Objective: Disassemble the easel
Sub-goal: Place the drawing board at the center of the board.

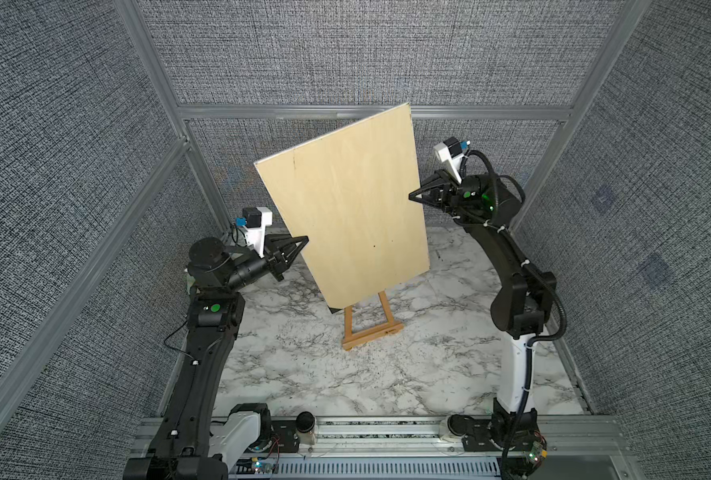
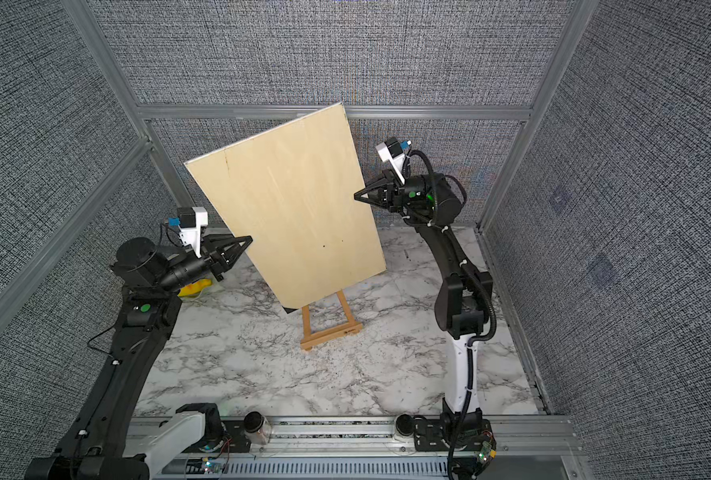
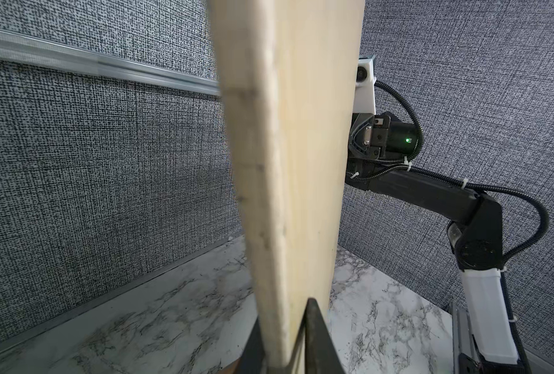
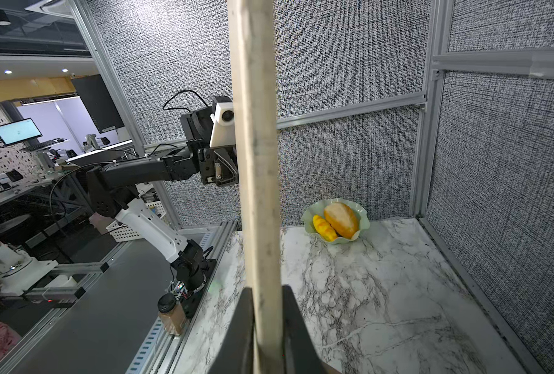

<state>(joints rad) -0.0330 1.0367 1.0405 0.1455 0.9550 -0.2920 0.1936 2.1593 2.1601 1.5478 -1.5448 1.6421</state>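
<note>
Marble-patterned tabletop (image 1: pixel 387 374) sits boxed in by grey fabric walls. On the left edge of the plywood board (image 1: pixel 345 208), the left gripper (image 1: pixel 306 239) pinches the thin wood, and the board hangs tilted in the air. Just below the board's black lower corner stands the easel (image 1: pixel 370 324), upright, its top hidden behind the board. On the board's right edge the right gripper (image 1: pixel 411 198) pinches likewise. The easel looks light, stiff and easily tipped; its slim legs or wide ledge seem the surest hold.
</note>
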